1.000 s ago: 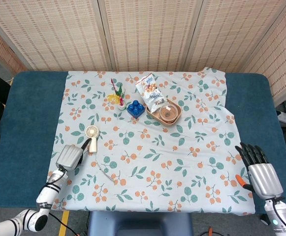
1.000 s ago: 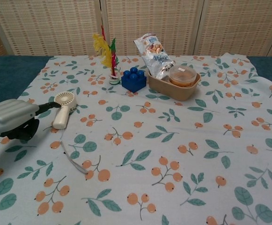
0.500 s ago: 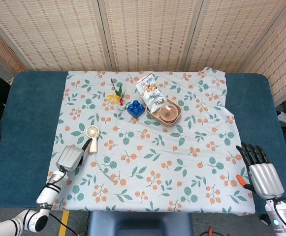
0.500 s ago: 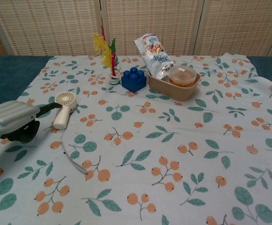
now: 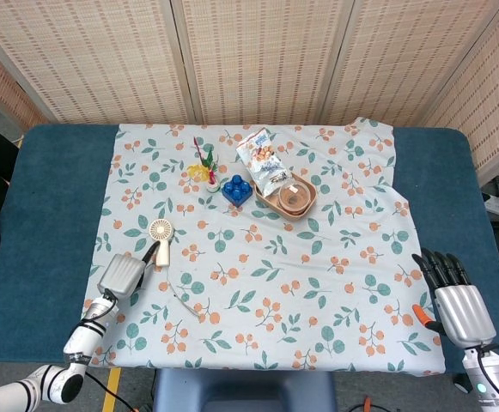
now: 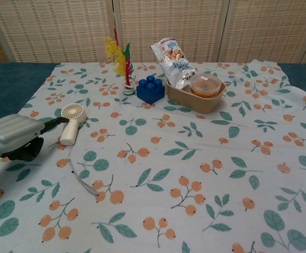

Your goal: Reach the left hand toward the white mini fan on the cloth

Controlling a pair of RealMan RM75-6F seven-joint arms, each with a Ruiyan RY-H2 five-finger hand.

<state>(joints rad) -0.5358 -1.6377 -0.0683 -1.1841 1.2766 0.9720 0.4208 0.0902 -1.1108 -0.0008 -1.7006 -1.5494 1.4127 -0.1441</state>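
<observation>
The bench [image 5: 51,215] is covered in deep teal felt-like fabric, and over most of it lies a white cloth [image 5: 258,283] printed with orange berries and green leaves, rumpled toward its far right corner.

Next in size, the left hand [image 5: 122,275] sits over the cloth near the near left corner of the bench, a boxy silver shell with dark fingers [image 6: 50,124] stretched toward the fan; it holds nothing, and whether a fingertip touches the handle cannot be told. Compared with 1 second ago it has dipped slightly in the chest view, otherwise it is almost unmoved. The right hand [image 5: 457,300], of the same silver and black build, rests at the near right edge of the cloth with its fingers straight and apart, empty, as it was before.

Toward the far edge, an oval tan tray [image 5: 305,206] carries a round clear-lidded tub [image 6: 205,85] and a crinkly snack bag [image 5: 263,159] leaning on its rim. Just left of it stands a studded blue toy brick [image 5: 237,190], then a feathered shuttlecock [image 6: 117,58].

The white mini fan [image 5: 161,236] lies flat on the left part of the cloth, round grille away from the robot, smooth cream handle pointing at the left hand, with a thin white cord [image 5: 183,298] curving off nearby.
</observation>
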